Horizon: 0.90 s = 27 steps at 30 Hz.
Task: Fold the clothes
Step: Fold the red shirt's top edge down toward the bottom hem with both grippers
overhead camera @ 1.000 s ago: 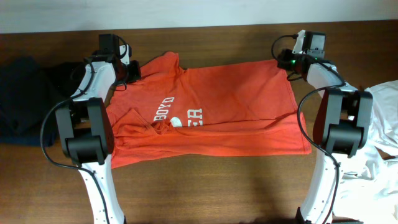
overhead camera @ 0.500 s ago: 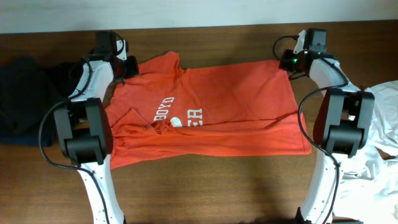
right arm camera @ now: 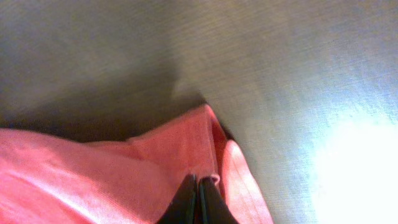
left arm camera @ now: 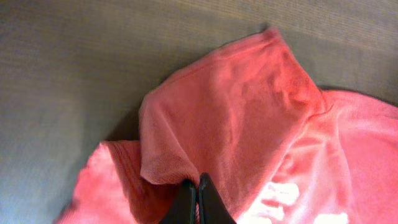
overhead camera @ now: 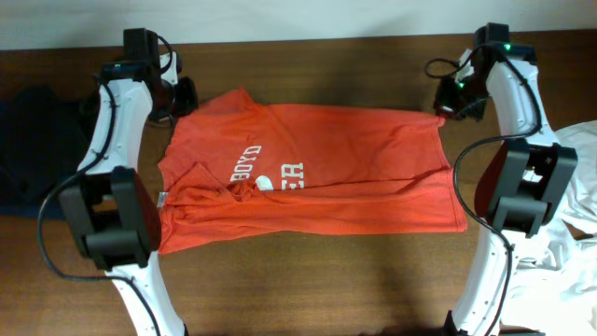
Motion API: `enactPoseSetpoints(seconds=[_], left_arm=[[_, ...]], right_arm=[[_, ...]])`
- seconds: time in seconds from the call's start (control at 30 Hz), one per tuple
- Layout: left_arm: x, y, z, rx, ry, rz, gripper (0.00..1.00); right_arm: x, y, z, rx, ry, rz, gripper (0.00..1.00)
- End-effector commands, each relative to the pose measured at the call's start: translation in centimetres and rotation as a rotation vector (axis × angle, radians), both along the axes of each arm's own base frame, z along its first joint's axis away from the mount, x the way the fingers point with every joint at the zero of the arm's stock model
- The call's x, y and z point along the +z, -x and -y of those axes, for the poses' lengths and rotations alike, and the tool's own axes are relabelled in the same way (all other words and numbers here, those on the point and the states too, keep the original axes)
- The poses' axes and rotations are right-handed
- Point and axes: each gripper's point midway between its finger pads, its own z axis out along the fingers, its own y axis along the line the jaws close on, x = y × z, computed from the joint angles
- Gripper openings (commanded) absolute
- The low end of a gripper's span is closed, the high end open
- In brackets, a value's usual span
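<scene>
Moved: since a second ago the left arm (overhead camera: 117, 103) and right arm (overhead camera: 518, 84) have swung outward and apart. The far edge of the shirt (overhead camera: 308, 177) now runs straighter between them, and the sleeve flap by the left jaws has flattened.
Left jaws: pressed fully together on a doubled fold at the shirt's shoulder or sleeve edge. In the wrist view the cloth fans away from the tips.
Right jaws: pressed fully together on the far hem corner, with a small rolled edge just beside the tips.
Shirt place: on the desk (overhead camera: 326, 280), spanning from one pair of jaws to the other and spreading to their near side.
Handling: probably light, limp and not fragile. It should sag and crease wherever it is unsupported, and it would likely drag on the wood rather than slide freely.
Where to hold: corners, hems and seams look best, since the doubled cloth gives the tips something to bite on. A single layer might slip out.
Material: soft matte knit with a fine fuzzy surface in both wrist views.
Shape: short-sleeved and roughly rectangular, with wrinkled folds along the side near the left jaws.
Print: white lettering (overhead camera: 247, 163) and an oval logo (overhead camera: 265, 183), between the jaws and nearer the left pair.
Other clothes: a white shirt (overhead camera: 578, 187) lies outside the right jaws, and dark garments (overhead camera: 28, 140) lie outside the left jaws. Both are apart from the held shirt.
</scene>
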Motion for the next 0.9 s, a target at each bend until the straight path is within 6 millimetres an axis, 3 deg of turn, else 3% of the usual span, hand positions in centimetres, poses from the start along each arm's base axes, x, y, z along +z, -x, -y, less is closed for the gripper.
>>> enactPoseSetpoints(seconds=[0.0,0.17,0.23,0.33,0.43,0.53,0.57,0.63,0.73,0.87], left_arm=[[4.5,2.9,1.1,-0.020,0.094,-0.014,0.00],[3.7,9.7,0.9,-0.043,0.114,-0.280,0.00],[3.4,12.4,-1.2,-0.017,0.080,-0.388,0.00],[3.3,13.8,-3.1,0.030,0.074,-0.443,0.00],[2.0,15.1,-4.5,0.063,0.061,-0.497,0.00],[0.6,16.5,-4.6,0.062,0.053,-0.556,0.00],[0.0,17.3,-5.8,0.068,-0.022,-0.593,0.00],[-1.0,17.7,-6.0,0.085,-0.010,-0.605,0.00],[-1.2,17.8,-6.0,0.084,-0.011,-0.607,0.00],[-1.1,18.0,-6.0,0.083,-0.011,-0.616,0.00]], right_arm=[[1.2,2.2,2.0,-0.044,-0.010,-0.068,0.04],[1.3,7.5,3.1,-0.041,-0.013,-0.268,0.04],[1.5,9.9,4.5,-0.033,0.077,-0.375,0.04],[1.7,11.4,5.1,0.003,0.117,-0.436,0.04],[2.0,12.4,6.1,0.012,0.177,-0.481,0.04],[1.9,12.4,5.9,0.016,0.172,-0.485,0.04],[1.6,12.7,5.4,0.039,0.145,-0.492,0.04],[1.4,12.3,3.1,0.123,0.003,-0.447,0.04],[1.1,12.6,3.0,0.139,-0.006,-0.460,0.04],[-1.0,15.9,2.1,0.174,-0.055,-0.588,0.04]])
